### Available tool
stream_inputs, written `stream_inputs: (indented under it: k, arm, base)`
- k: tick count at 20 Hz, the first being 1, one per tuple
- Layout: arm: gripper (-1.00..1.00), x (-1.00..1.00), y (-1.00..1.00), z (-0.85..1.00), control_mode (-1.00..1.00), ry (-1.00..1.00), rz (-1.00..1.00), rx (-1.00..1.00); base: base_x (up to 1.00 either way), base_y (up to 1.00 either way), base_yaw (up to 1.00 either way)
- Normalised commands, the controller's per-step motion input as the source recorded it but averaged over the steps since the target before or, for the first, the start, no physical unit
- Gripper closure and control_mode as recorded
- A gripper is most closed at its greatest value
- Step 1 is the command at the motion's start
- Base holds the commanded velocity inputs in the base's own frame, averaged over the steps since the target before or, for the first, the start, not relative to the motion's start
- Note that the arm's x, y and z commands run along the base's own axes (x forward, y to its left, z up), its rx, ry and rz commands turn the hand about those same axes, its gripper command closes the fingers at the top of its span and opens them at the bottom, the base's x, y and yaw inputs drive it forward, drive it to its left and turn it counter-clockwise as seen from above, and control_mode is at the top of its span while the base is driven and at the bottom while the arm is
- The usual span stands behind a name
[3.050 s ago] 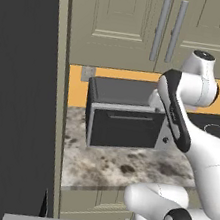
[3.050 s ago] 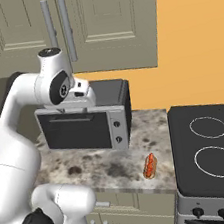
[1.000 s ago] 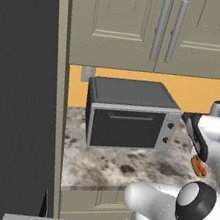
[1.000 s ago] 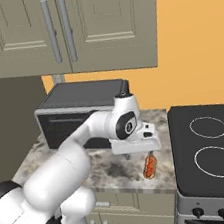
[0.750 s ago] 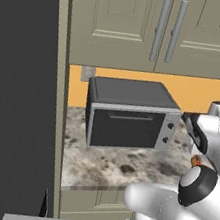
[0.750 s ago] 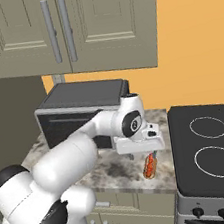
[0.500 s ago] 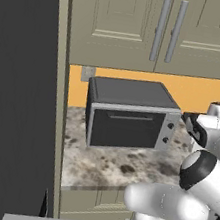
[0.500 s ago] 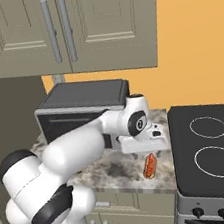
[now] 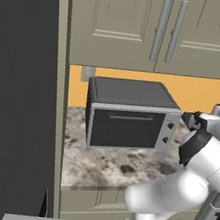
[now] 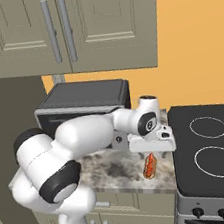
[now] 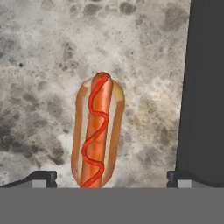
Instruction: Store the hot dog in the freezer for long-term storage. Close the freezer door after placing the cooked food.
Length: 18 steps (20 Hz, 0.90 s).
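Hot dog lies flat on the speckled stone bench, close to the bench's front edge and just beside the black stovetop at its right. From the hand view the hot dog is an orange-red sausage with a squiggle of red sauce in a tan bun, lying lengthwise between the two dark fingertips, with the dark edge of the stovetop running down the right of that view. The jaws stand wide open, one tip on each side of the bun and neither touching it, so nothing is gripped. In the right base view the white hand hangs directly above the hot dog, the arm reaching across in front of a dark toaster oven that sits at the back of the bench against the orange wall. In the left base view the same toaster oven sits on the bench under beige wall cabinets, and a tall dark grey panel fills the left side; whether it is part of the fridge cannot be told.
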Motion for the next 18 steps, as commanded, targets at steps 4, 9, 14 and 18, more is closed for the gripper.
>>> stream_inputs:
  k: [4,9,14,18]
  arm:
    - [-1.0,-0.04,0.01,-0.06,-1.0,-0.03,0.0,0.02]
    - [-1.0,-0.02,0.03,-0.05,-1.0,-0.1,0.0,0.04]
    - [-1.0,0.0,0.03,-0.09,-1.0,-0.06,-0.03,0.02]
    - [-1.0,0.0,0.08,-0.19,-1.0,-0.06,-0.04,0.01]
  base:
    - [0.0,0.0,0.0]
    - [0.0,0.0,0.0]
    - [0.0,0.0,0.0]
    - [0.0,0.0,0.0]
